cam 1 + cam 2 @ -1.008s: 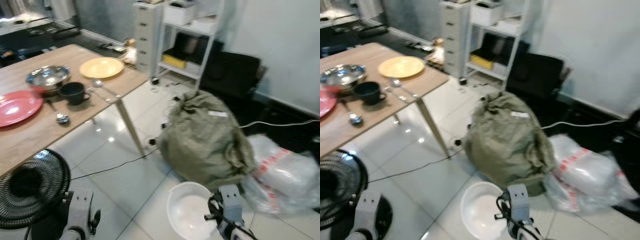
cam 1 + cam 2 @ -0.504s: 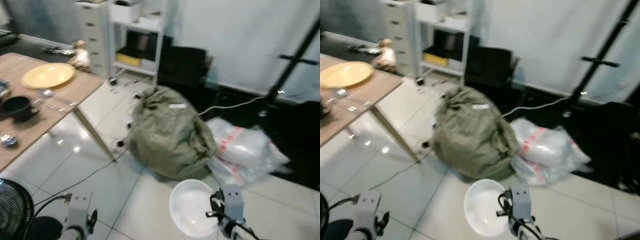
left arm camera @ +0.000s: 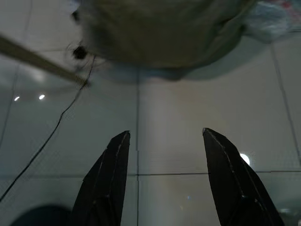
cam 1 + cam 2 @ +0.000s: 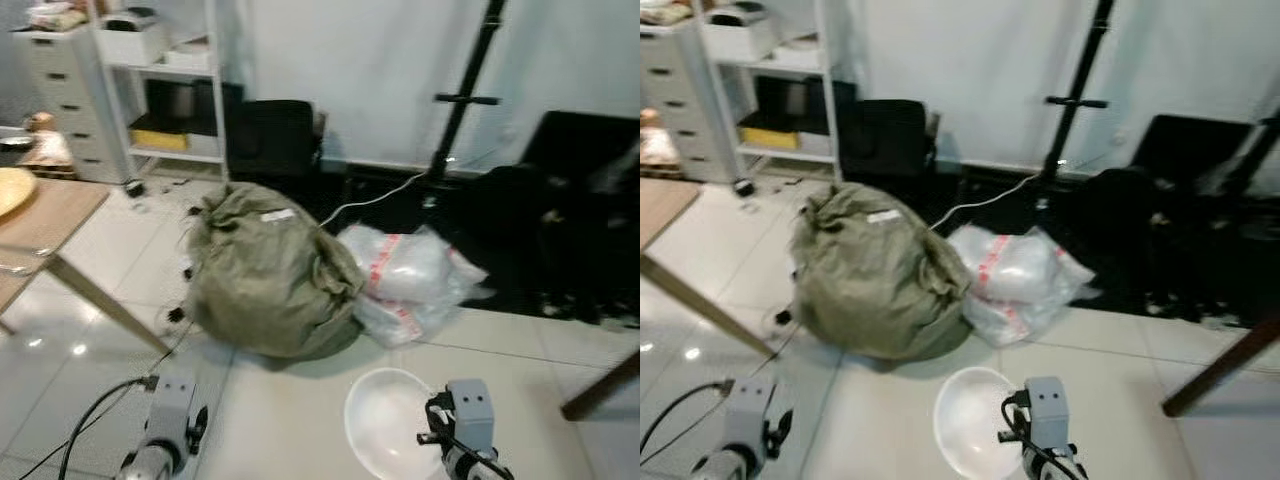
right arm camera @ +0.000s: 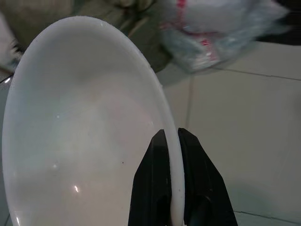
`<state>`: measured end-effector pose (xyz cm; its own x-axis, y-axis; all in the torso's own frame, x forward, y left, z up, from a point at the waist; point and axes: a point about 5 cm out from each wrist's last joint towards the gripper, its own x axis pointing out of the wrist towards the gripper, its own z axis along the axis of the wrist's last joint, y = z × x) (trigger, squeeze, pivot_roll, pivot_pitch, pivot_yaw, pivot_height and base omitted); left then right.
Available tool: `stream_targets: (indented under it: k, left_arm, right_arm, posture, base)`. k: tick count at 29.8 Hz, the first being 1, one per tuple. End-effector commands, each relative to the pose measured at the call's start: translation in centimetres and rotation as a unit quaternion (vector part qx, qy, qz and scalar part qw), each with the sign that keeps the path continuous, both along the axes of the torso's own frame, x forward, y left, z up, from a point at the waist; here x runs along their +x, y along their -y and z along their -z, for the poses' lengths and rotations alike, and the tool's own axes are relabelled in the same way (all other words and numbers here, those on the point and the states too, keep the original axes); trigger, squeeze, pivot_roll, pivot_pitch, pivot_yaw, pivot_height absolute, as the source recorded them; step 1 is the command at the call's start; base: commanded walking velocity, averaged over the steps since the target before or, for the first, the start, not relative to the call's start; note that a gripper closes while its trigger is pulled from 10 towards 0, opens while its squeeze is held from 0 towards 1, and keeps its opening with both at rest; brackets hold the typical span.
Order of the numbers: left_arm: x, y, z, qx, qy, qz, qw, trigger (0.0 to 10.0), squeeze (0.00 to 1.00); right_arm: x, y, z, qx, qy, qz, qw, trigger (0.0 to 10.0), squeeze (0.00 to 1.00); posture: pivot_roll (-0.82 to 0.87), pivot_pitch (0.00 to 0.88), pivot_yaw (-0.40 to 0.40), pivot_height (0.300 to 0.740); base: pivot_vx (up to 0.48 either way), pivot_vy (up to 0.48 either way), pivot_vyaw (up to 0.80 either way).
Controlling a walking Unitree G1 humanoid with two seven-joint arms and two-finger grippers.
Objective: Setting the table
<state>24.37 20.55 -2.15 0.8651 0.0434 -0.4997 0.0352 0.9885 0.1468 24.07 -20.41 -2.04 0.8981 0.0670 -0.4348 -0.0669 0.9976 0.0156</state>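
Two fingers of your right gripper (image 5: 172, 181) are pinching the white bowl's (image 5: 80, 127) rim, carrying it low over the tiled floor (image 4: 290, 420) near the green sack (image 4: 265, 275). Your left gripper (image 3: 162, 181) is hanging spread apart, holding nothing.

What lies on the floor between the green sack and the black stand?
A clear plastic bag with red print lies between the green sack and the black stand, seen in both eye views; a white cable runs behind it.

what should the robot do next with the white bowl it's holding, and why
Probably keep turning right toward the dark brown table, whose leg shows at the right edge of the head view. The right end effector is shut on the rim of the white bowl, yet ahead lie just a green sack and plastic bags on the floor. The left end effector is open, holding nothing.
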Motion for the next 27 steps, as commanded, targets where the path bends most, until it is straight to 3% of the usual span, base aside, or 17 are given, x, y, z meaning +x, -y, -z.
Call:
stream_targets:
  k: [1,27]
  left_arm:
    - [-0.75,-0.18,0.7,0.006,-0.017,0.005,1.0,10.0,0.0]
    - [-0.65,-0.44,0.7,0.009,-0.01,0.003,1.0,10.0,0.0]
  right_arm:
    - [-0.36,-0.17,0.4,0.006,-0.006,0.005,1.0,10.0,0.0]
    - [0.05,-0.55,0.43,0.007,-0.002,0.002,1.0,10.0,0.0]
  posture:
    - [-0.08,0.0,0.077,0.74]
    - [-0.07,0.0,0.081,0.74]
  base:
    - [0.0,0.0,-0.79]
    - [0.0,0.0,-0.78]
